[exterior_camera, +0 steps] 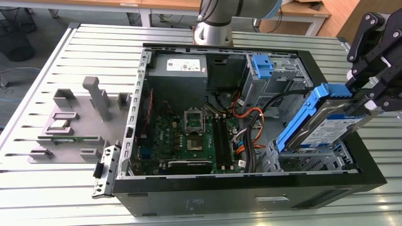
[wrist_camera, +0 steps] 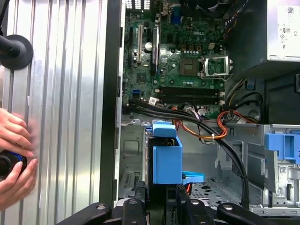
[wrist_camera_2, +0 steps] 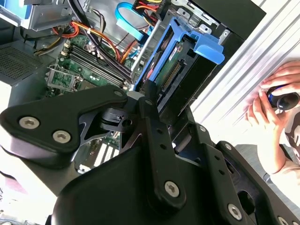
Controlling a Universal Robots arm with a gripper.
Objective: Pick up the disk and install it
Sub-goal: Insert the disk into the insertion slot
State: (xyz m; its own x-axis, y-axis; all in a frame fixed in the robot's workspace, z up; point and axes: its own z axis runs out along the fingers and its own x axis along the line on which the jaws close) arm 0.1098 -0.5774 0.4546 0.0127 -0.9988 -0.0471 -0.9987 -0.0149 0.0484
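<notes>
disk (exterior_camera: 326, 125) hangs clamped in the jaws, tilted over the drive bay (exterior_camera: 314, 157) at the exterior view's right of the open computer case (exterior_camera: 251, 200). seating it well probably means squaring its blue bracket (exterior_camera: 304, 115) to the bay walls, clear of the orange cables (exterior_camera: 248, 115). the exterior view gives that tilt. the second wrist view gives the connector edge (wrist_camera_2: 171, 75) and a person's hands (wrist_camera_2: 276, 101) on the slatted surface (wrist_camera_2: 243, 75).

gripper (wrist_camera_2: 153, 99) clamped on disk (wrist_camera_2: 179, 70) | disk tilted, over drive bay | person's hands (wrist_camera_2: 274, 108) at slatted table (wrist_camera_2: 243, 82)
</notes>
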